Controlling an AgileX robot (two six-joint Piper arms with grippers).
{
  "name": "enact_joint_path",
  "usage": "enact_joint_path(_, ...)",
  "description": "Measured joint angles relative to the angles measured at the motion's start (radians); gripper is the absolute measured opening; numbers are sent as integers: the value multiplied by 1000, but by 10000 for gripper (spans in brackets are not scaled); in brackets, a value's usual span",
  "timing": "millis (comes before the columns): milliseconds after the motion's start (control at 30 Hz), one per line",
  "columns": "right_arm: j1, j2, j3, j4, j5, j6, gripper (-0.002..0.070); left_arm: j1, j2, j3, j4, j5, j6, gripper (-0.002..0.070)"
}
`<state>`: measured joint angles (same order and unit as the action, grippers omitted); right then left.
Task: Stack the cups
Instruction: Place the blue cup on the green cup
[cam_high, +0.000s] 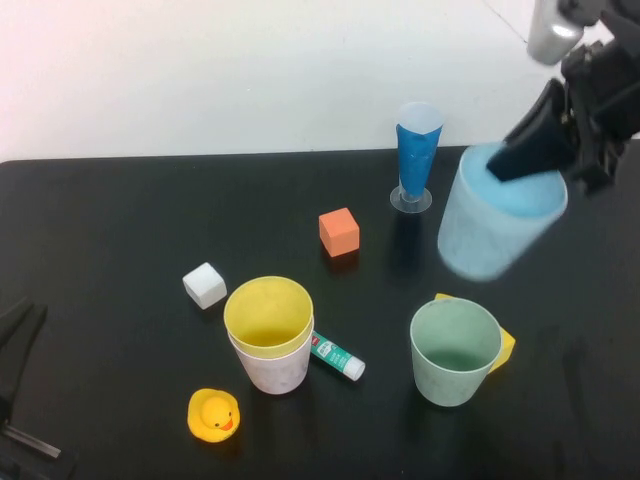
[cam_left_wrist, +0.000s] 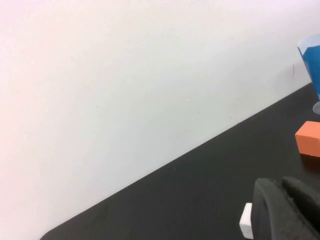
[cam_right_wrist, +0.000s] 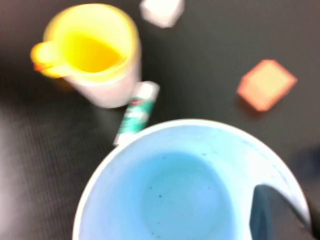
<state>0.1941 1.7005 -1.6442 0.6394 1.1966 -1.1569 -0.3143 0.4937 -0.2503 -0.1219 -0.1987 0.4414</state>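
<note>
Black tabletop (cam_high: 120, 220) under a plain white wall: from my remote station I see the right gripper (cam_high: 548, 148) at the 2 o'clock corner, its fingers clenched on the rim of the light blue cup (cam_high: 498, 222), 1 finger dipping inside the mouth. That cup hangs tilted in the air, clear of the table, above and just beyond the pale green cup (cam_high: 454, 352), which stands upright at 4 o'clock, touching a yellow block (cam_high: 505, 345) behind it. At 7 o'clock the yellow cup (cam_high: 268, 316) sits nested in the pale pink cup (cam_high: 273, 368), with a green-and-white tube (cam_high: 336, 357) lying just beside them, a rubber duck (cam_high: 213, 415) nearer to me and a white cube (cam_high: 204, 285) at their 10 o'clock. An orange cube (cam_high: 339, 232) sits near centre; the tall blue cone glass (cam_high: 417, 155) stands at 1 o'clock. My left gripper (cam_left_wrist: 287, 210) is raised at 8 o'clock, fingers closed on nothing.
</note>
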Motion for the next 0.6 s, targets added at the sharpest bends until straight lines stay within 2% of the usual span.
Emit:
enact_joint_path(100, 54, -65, 75, -38, 5, 21, 29, 0, 0, 0, 0, 0, -12, 1)
enact_joint_path(267, 124, -95, 208, -58, -122, 35, 29, 0, 0, 2, 0, -2, -30, 1)
enact_joint_path(600, 136, -14, 246, -110, -208, 36, 29, 0, 0, 2, -2, -2, -68, 1)
